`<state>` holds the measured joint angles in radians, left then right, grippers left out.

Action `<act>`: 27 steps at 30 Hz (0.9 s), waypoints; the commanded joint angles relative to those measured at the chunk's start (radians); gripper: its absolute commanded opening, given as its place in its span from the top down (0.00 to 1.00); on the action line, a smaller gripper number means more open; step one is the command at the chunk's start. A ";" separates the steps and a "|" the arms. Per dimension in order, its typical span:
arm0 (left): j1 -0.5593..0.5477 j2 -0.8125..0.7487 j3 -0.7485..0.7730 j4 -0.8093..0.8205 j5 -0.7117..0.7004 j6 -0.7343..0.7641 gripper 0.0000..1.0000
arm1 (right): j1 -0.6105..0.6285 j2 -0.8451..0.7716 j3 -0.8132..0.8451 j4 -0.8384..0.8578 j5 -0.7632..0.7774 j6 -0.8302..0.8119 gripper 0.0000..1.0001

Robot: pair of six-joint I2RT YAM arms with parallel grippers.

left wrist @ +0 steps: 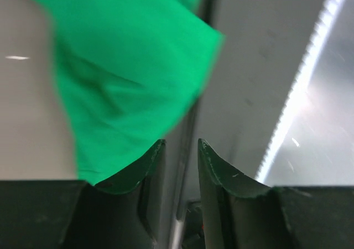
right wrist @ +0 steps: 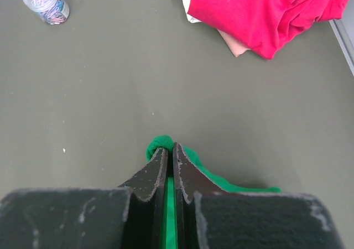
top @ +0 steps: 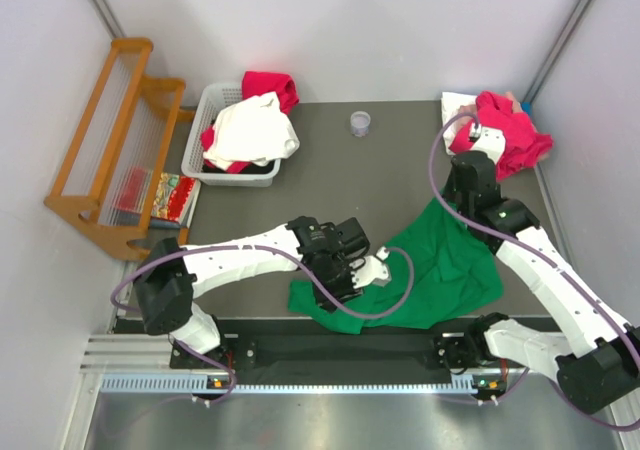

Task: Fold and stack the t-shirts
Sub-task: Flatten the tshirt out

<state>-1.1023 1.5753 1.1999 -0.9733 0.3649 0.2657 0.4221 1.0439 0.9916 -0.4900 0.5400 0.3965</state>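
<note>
— Left side first?
— The left gripper (left wrist: 180, 144) has its fingers slightly apart with nothing between them, at the green t-shirt's (top: 440, 270) near-left end.
— How does it lie?
— On the table (top: 330, 170), near the middle. Its long axis runs near-left to far-right, and the right gripper (right wrist: 170, 146) is pinching its far corner

perhaps six t-shirts (top: 445, 270) (one basket (top: 203, 125))

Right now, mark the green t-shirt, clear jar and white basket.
green t-shirt (top: 440, 270), top external view, middle of spread cloth
clear jar (right wrist: 46, 3), right wrist view, its side
white basket (top: 199, 130), top external view, left wall
</note>
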 commanded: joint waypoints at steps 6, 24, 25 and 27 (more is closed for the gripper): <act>-0.037 0.083 0.012 0.130 0.030 -0.098 0.67 | -0.020 0.044 0.039 0.057 0.006 0.024 1.00; -0.053 0.150 0.004 0.165 0.080 -0.163 0.59 | -0.026 0.045 0.061 0.057 -0.020 0.039 1.00; -0.053 0.161 0.015 0.169 0.050 -0.177 0.58 | -0.026 0.041 0.055 0.057 -0.021 0.039 1.00; -0.053 0.193 0.027 0.174 0.011 -0.184 0.58 | -0.026 0.028 0.048 0.060 -0.023 0.039 1.00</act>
<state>-1.1492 1.7164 1.2007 -0.8448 0.4675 0.1200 0.4080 1.1137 0.9977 -0.4786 0.5186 0.4305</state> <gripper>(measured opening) 0.419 0.013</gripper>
